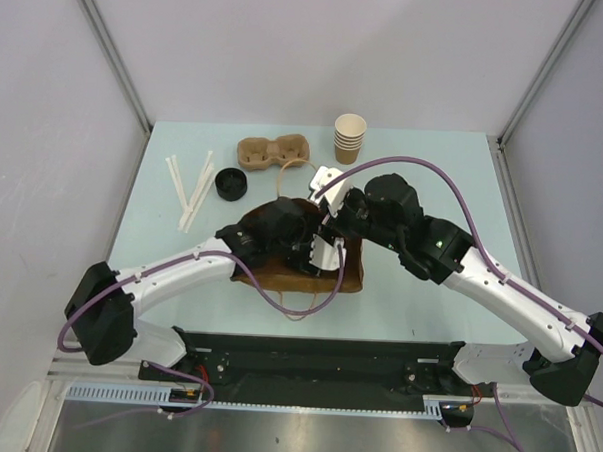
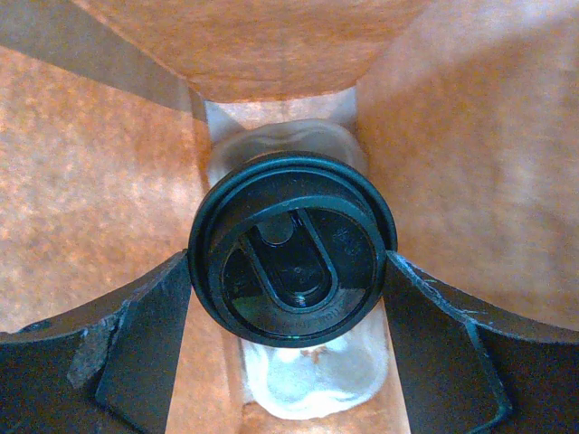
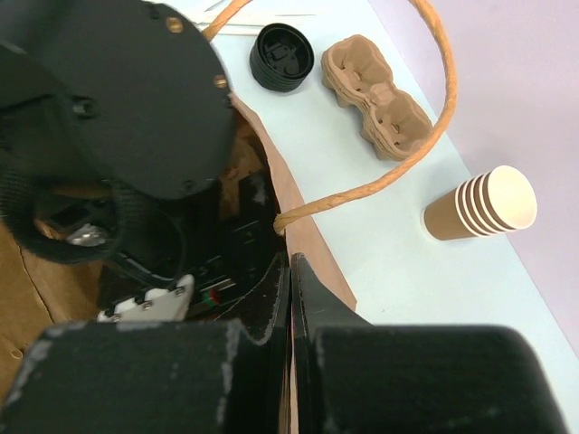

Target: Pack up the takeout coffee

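Bag (image 1: 350, 276), 1, holding 1 takeout coffee (image 2: 294, 249), left fingers (image 2: 136, 353) apparently gripping it, right fingers (image 3: 321, 307) pinching rim

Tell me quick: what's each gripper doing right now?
Left gripper: closed on the takeout coffee, down inside the paper bag.
Right gripper: closed, pinching the paper bag's rim.

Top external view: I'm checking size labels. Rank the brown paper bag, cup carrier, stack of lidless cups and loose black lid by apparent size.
1. brown paper bag, even though partly covered
2. cup carrier
3. stack of lidless cups
4. loose black lid
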Motion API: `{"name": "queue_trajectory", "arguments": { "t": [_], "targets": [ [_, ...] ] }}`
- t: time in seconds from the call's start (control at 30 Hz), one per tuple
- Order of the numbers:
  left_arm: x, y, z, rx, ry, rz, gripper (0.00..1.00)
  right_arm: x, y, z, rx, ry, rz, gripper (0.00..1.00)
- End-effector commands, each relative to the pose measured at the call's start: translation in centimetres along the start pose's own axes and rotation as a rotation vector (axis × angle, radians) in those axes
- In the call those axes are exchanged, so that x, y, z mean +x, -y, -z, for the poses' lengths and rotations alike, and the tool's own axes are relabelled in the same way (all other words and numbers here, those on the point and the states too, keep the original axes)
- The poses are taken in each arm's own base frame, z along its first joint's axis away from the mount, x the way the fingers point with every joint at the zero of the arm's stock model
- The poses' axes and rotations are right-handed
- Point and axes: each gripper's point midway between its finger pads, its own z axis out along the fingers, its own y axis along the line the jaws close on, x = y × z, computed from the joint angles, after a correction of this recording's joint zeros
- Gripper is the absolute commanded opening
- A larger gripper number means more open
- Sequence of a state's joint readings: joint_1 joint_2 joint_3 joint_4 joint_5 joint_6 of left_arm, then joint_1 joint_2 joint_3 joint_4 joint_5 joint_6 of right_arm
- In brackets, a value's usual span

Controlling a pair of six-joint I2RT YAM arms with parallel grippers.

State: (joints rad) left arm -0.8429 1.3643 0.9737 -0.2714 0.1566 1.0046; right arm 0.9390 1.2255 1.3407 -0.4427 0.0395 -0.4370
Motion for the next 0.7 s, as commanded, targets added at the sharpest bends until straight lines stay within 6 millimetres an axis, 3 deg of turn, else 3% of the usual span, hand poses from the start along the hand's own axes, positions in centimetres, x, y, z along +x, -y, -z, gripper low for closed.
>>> {"name": "queue_trajectory", "arguments": {
  "t": [0.0, 0.67],
  "targets": [
    [-1.2, -3.1, 0.2, -0.059, 0.038, -0.01, 0.32, -2.3, 0.5, 0.7, 0.017, 0.085, -0.008, 0.0],
    [0.5, -2.5, -1.6, 0.013, 0.0, 0.026, 0.32, -2.5, 0.4, 0.5, 0.012, 0.094, -0.014, 0.0]
  ]
}}
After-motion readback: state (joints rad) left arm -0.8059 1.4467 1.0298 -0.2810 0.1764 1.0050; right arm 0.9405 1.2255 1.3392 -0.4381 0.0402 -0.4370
